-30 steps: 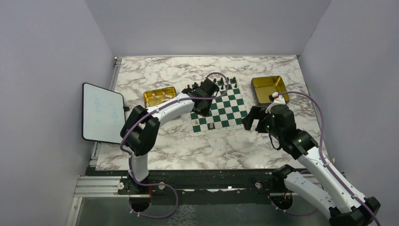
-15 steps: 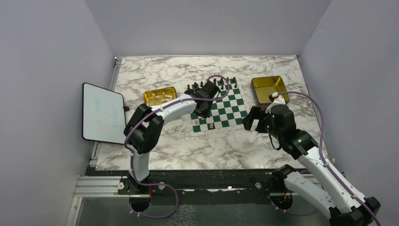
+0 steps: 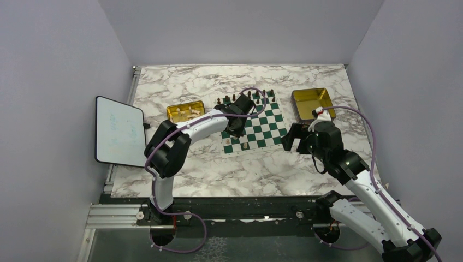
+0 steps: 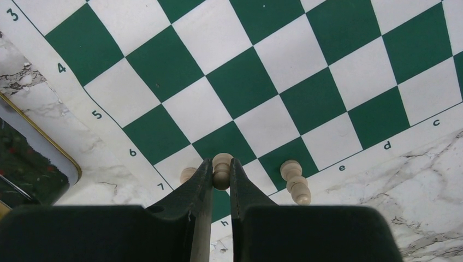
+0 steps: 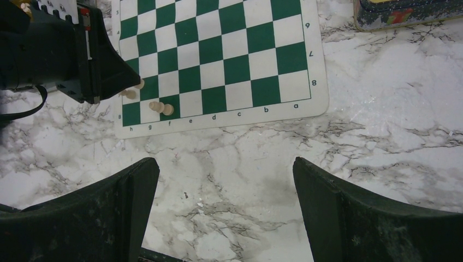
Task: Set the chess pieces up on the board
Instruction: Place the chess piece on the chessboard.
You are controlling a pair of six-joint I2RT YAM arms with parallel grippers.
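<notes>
Top external view: right gripper (image 5: 223, 169), jaws spread wide, empty, over marble table (image 5: 382, 136) beside board (image 3: 262, 123). Left gripper (image 4: 220, 162), narrow, pinching one cream chess piece (image 4: 221, 174) at board's near left corner; two more cream pieces (image 4: 294, 180) flank it. Dark pieces (image 3: 256, 94) line far edge.

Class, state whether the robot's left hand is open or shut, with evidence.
Shut: the left hand pinches a cream chess piece from both sides.

Plain lavender-grey walls (image 3: 240, 30) on three sides of a white, grey-veined marble table (image 3: 245, 174), even soft light
</notes>
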